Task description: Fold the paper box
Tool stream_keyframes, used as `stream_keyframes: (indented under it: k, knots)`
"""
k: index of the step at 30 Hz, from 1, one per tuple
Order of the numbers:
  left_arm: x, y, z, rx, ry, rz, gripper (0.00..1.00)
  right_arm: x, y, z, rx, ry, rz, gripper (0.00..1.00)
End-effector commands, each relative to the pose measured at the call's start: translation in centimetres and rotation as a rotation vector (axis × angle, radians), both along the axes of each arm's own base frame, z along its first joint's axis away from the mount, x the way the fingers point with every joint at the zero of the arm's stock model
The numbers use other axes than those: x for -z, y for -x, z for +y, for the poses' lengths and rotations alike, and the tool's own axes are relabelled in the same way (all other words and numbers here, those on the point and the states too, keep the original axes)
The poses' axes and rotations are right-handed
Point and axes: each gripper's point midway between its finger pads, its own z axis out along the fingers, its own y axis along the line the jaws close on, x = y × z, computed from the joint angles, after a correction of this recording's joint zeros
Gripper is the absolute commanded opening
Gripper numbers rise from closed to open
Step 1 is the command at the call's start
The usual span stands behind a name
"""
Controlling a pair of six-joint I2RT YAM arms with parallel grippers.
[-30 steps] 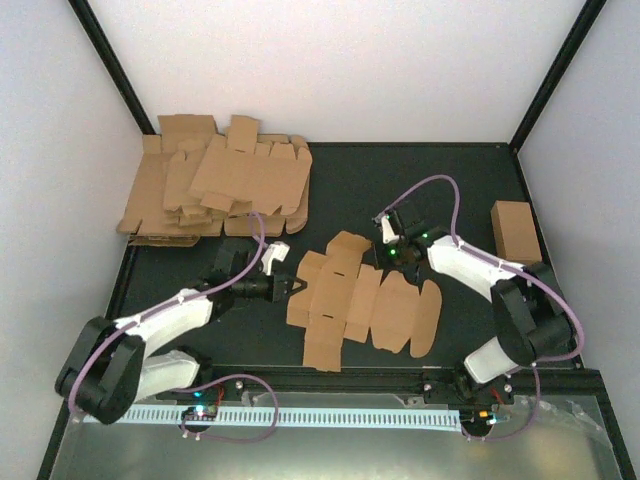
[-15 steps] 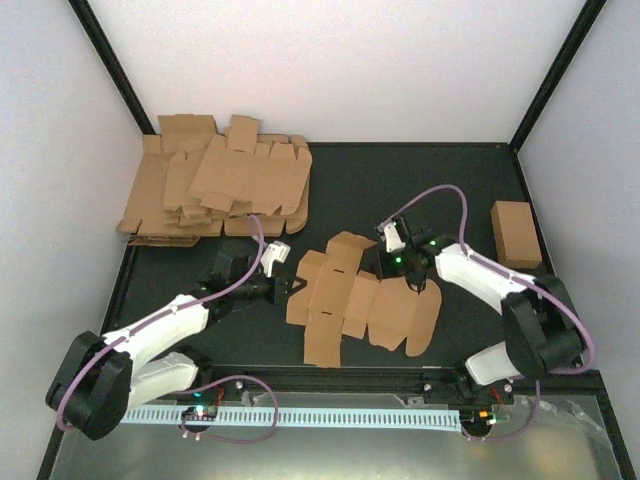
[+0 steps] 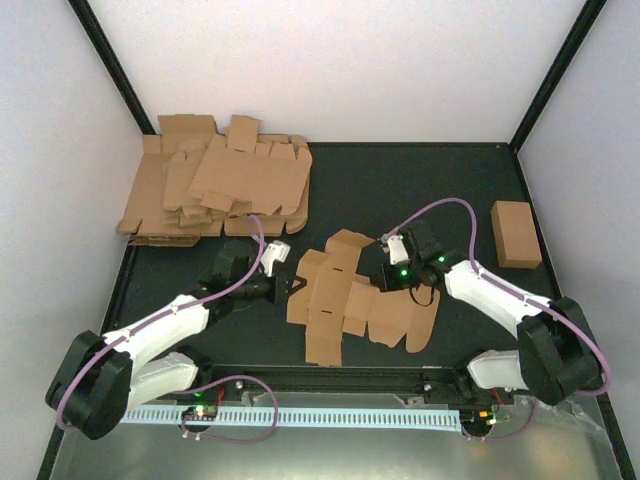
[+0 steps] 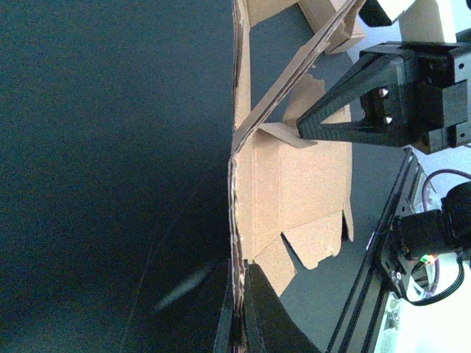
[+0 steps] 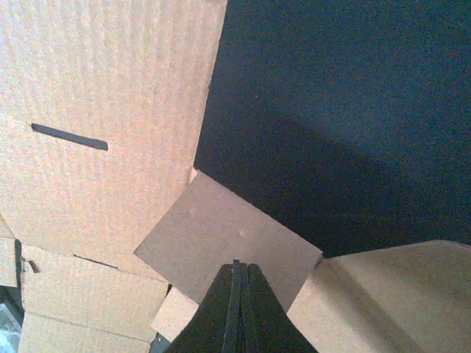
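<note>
Right fingers (image 4: 346, 103) nearer box (image 3: 340, 300); heap (image 3: 215, 185) behind

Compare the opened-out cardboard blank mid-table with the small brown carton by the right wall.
The paper box lies spread out, flaps and tabs splayed; the small carton is a closed block without loose flaps. The paper box covers far more table than the small carton. The left gripper pinches the paper box's edge; the small carton sits untouched. Both are plain brown cardboard.
</note>
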Motion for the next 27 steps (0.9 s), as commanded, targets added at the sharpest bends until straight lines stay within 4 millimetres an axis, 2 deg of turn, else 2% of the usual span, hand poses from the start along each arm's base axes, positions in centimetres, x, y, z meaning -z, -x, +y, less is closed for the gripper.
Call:
stream_keyframes:
  k: [1, 12, 18, 22, 25, 27]
  knots:
    - [-0.7, -0.5, -0.4, -0.004, 0.016, -0.038, 0.02, 0.4, 0.5, 1.0, -0.015, -0.042, 0.018, 0.02]
    - [0.3, -0.2, -1.1, 0.045, 0.022, 0.009, 0.02, 4.8, 0.6, 1.0, 0.004, -0.025, 0.072, 0.02]
    - [0.8, -0.3, -1.1, 0.044, 0.003, 0.026, 0.01, 5.7, 0.6, 0.6, 0.011, 0.003, 0.073, 0.02]
    - [1.7, -0.8, -0.6, 0.011, -0.052, 0.058, 0.02, 4.5, 0.7, 0.6, -0.007, -0.003, 0.044, 0.02]
    - [2.4, -1.8, -0.1, -0.026, -0.107, 0.071, 0.02, 2.5, 0.9, 0.5, -0.03, 0.009, -0.033, 0.02]
    - [2.8, -2.4, 0.1, -0.043, -0.123, 0.097, 0.02, 1.3, 1.7, 1.1, -0.077, 0.015, -0.085, 0.02]
